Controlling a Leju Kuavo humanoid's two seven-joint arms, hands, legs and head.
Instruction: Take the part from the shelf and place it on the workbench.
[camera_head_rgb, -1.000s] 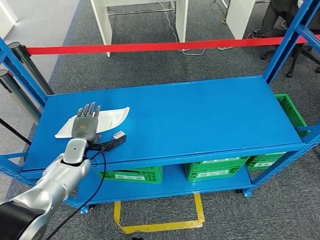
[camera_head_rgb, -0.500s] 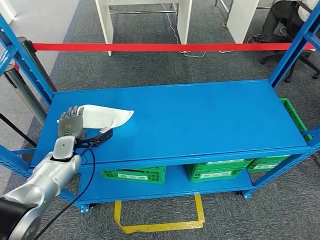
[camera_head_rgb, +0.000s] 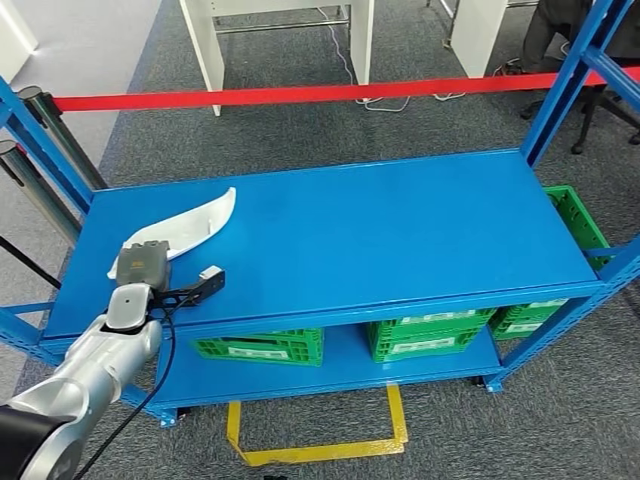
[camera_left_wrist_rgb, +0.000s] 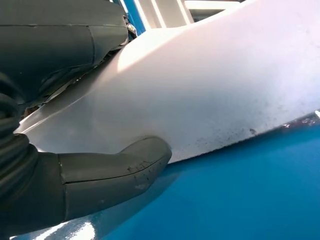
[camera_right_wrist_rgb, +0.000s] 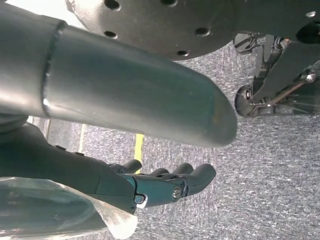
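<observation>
Part (camera_head_rgb: 192, 222): one, white, curved, on blue shelf (camera_head_rgb: 362, 230) top at its 9 o'clock end. Left hand (camera_head_rgb: 142, 262) grips its near end, thumb under, fingers (camera_left_wrist_rgb: 60, 35) over. Right hand (camera_right_wrist_rgb: 166, 185) hangs above carpet, fingers loosely spread, holding nothing. Three green crates (camera_head_rgb: 260, 348) on lower level.

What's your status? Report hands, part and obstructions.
Left hand grips white part, thumb under its edge. Part partly raised off blue shelf. Right hand hangs open above floor. Nothing obstructing on shelf.
</observation>
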